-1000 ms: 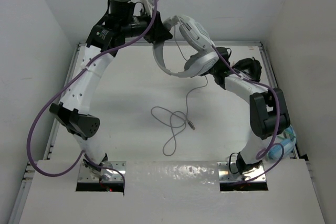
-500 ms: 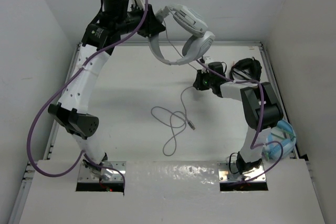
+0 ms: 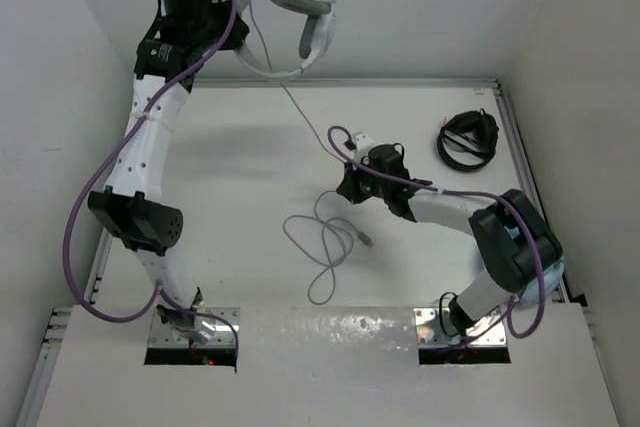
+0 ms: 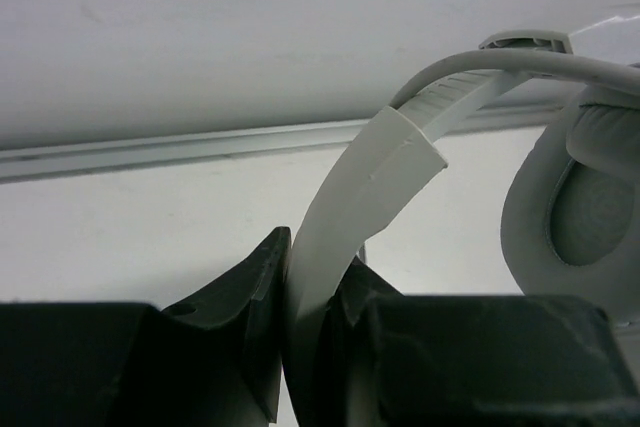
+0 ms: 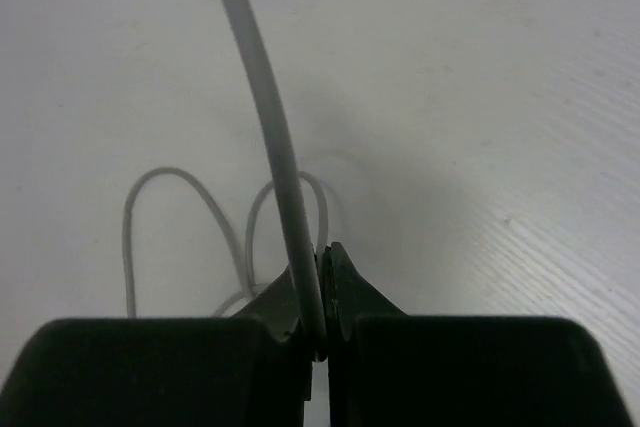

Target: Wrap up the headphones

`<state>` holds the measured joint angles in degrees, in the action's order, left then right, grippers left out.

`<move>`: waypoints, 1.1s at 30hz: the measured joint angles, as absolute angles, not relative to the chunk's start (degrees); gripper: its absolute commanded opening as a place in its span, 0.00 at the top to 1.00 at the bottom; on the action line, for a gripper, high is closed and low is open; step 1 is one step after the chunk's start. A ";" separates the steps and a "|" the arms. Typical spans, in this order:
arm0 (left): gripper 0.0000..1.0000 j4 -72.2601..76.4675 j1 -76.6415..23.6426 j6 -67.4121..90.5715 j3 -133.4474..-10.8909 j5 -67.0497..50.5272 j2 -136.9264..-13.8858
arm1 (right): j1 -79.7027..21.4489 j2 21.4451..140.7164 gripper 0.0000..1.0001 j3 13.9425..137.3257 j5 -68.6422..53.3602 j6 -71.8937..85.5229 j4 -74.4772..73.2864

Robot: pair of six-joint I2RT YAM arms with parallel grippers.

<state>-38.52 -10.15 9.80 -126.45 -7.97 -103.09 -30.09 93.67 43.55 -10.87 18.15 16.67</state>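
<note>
- Holding the headphones [image 3: 292,19] up high over the far-left of the table [image 3: 220,157]: L gripper [image 4: 312,272] is clamped on the headband [image 4: 345,197], fingers pressed to both faces of the band.
- Headphones are clear of the table, in front of the back wall [image 3: 420,7]. One padded earcup [image 4: 580,197] faces the L wrist cam, just right of the gripper.
- Cable [image 3: 298,107] drops from the headphones and slants down-right, straight, to the R gripper [image 3: 350,185].
- R gripper sits low near table centre, jaws pinched together on the cable. R wrist cam shows the cable passing between the fingertips and rising away up-left.
- R fingertips don't touch the table.
- Rest of the cable lies in loose loops [image 3: 325,247] on the table, on the near side of the R gripper. Plug end [image 3: 367,240] is just beside the loops.
- Black headphones [image 3: 467,139] lie flat at far-right of the table, well apart from both grippers.
</note>
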 measured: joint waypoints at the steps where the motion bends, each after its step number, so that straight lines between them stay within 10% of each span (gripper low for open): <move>1: 1.00 -38.13 -9.67 9.37 -126.45 -6.55 -103.48 | -31.31 92.25 1.00 43.09 -11.03 17.93 16.47; 18: 1.00 -27.59 -8.67 -6.33 -122.80 6.63 -112.46 | -42.13 72.69 1.00 46.26 -7.84 7.73 -3.38; 33: 1.00 -23.86 -27.44 -28.23 -94.26 1.72 -103.53 | -33.71 81.93 1.00 93.60 3.86 -6.31 -23.35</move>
